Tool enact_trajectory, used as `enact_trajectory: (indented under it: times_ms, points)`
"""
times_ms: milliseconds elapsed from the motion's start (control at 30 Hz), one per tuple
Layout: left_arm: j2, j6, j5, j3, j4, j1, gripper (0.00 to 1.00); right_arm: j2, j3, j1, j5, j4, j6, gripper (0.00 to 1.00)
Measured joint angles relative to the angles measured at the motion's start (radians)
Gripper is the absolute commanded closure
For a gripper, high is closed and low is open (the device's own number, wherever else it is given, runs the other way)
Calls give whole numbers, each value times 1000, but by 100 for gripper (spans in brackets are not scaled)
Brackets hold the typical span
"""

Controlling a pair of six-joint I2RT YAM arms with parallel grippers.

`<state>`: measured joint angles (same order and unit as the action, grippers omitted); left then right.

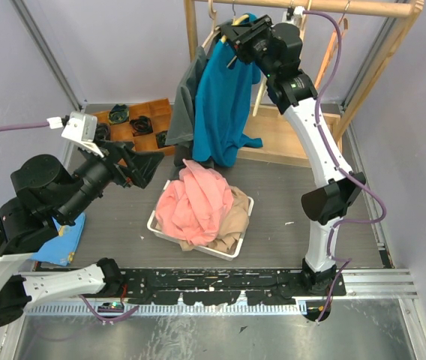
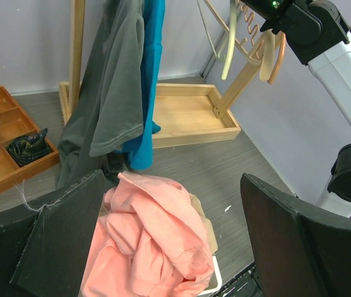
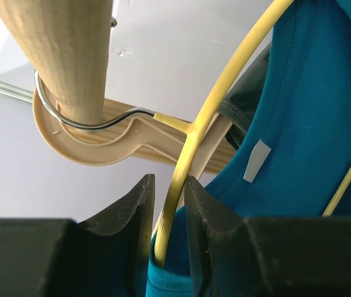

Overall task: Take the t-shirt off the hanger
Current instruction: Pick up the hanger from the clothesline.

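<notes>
A teal t-shirt (image 1: 224, 97) (image 2: 149, 74) (image 3: 305, 124) hangs on a yellow hanger (image 3: 219, 93) from the wooden rail (image 1: 310, 6) (image 3: 70, 55). My right gripper (image 1: 232, 34) (image 3: 168, 179) is up at the shirt's collar, its jaws narrowly astride the yellow hanger arm. The hanger touches the right-hand finger and a sliver of gap shows beside the other. My left gripper (image 1: 149, 169) (image 2: 172, 179) hovers wide open and holds nothing, high over the basket and well short of the shirt.
A grey shirt (image 1: 187, 97) (image 2: 110, 80) hangs just left of the teal one on a cream hanger (image 3: 101, 145). A white basket (image 1: 157, 225) holds pink clothes (image 1: 194, 202) (image 2: 157, 235). A compartmented wooden tray (image 1: 142, 120) (image 2: 2, 124) sits back left. The rack's base (image 1: 288, 135) (image 2: 188, 114) lies behind.
</notes>
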<state>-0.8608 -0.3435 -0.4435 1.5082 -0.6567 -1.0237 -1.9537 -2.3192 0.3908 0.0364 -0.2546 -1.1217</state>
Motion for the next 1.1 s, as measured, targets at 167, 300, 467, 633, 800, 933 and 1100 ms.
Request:
enact_trajectory:
  times_ms: [167, 300, 467, 633, 800, 933, 1100]
  points:
    - [0, 3, -1, -3, 3, 0, 2, -8, 0, 0, 6, 5, -8, 77]
    - [1, 3, -1, -7, 4, 0, 2, -10, 0, 0, 9, 5, -15, 85]
    - [1, 3, -1, -8, 5, 0, 2, -11, 0, 0, 9, -2, -17, 88]
    - [3, 3, 0, -12, 9, 0, 2, -11, 0, 0, 9, 0, -18, 89]
    - [9, 3, 0, -24, 15, 0, 2, -11, 1, 0, 10, 19, -22, 89]
    - [10, 2, 0, -25, 20, 0, 2, -10, 2, 0, 18, 53, -39, 89]
    - [10, 1, 4, -25, 25, 0, 2, -4, 5, 0, 23, 78, -58, 89]
